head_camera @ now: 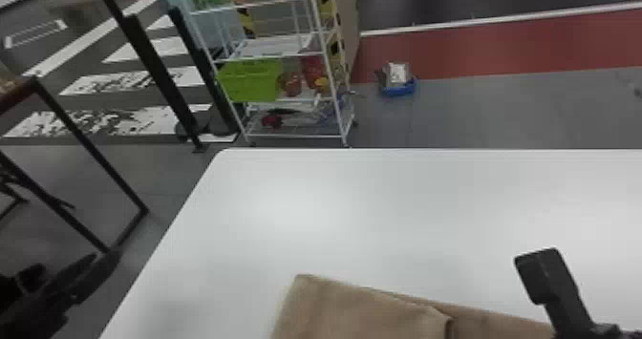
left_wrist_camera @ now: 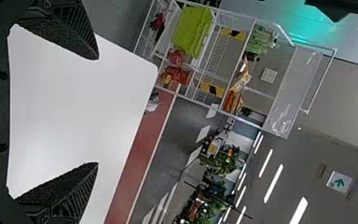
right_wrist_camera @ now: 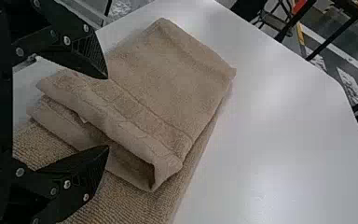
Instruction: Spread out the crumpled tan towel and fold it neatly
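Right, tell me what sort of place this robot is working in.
Probably an indoor demo hall or showroom: a wheeled wire shelf rack with a green bin, crosswalk-style stripes on the floor, and an exit-style sign suggest it.

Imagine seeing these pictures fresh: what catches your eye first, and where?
The tan towel, folded over in layers on the white table near the right gripper, whose jaws stand open, draws the eye first. Next comes the bright green bin on the white wire rack beyond the table's far edge.
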